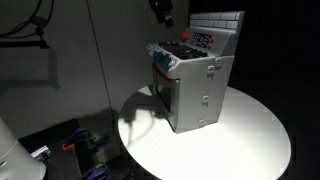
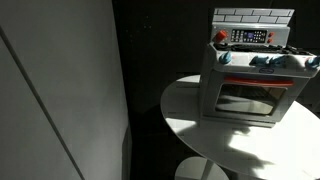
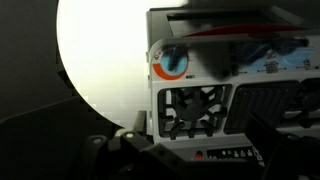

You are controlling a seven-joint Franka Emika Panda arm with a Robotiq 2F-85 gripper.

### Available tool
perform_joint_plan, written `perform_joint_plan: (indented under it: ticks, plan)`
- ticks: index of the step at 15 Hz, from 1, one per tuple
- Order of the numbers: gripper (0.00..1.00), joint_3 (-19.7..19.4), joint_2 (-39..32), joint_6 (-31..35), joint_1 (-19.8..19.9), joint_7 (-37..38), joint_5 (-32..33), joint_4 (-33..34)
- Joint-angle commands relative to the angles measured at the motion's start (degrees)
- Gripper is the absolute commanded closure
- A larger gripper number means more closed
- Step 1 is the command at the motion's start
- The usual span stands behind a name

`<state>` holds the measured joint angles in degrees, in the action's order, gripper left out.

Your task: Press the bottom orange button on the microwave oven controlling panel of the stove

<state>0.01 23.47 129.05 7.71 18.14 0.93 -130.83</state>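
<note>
black gripper, mostly in shadow

in an exterior view the gripper [image 1: 162, 13] shows at 12 o'clock as a small black blocky shape with angular edges, and a faint paler glint lies on its lower tip. in the wrist view its fingers [image 3: 128, 152] run along the bottom of the frame from 7 to 4 o'clock. they are matte black, chunky linked segments, with rounded knuckle-like joints at 7 o'clock and a slanted, straight-edged bar at 4 o'clock. where light catches them the surfaces turn a plain dark grey. screws, labels and cables are too dark to tell in either view.
</note>
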Motion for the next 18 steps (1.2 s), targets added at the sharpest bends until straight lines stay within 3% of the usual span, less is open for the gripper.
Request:
perform_joint_plan:
  ticks: [1, 8, 18]
  plan:
    - [0.00, -0.2, -4.0, 1.8, 0.3, 1.6, -0.2, 4.1]
    - [0.00, -0.7, -12.3, 4.7, 0.3, 4.8, 0.1, 11.6]
    - [0.00, -2.9, -25.7, 2.8, -0.9, 11.1, -0.2, 23.9]
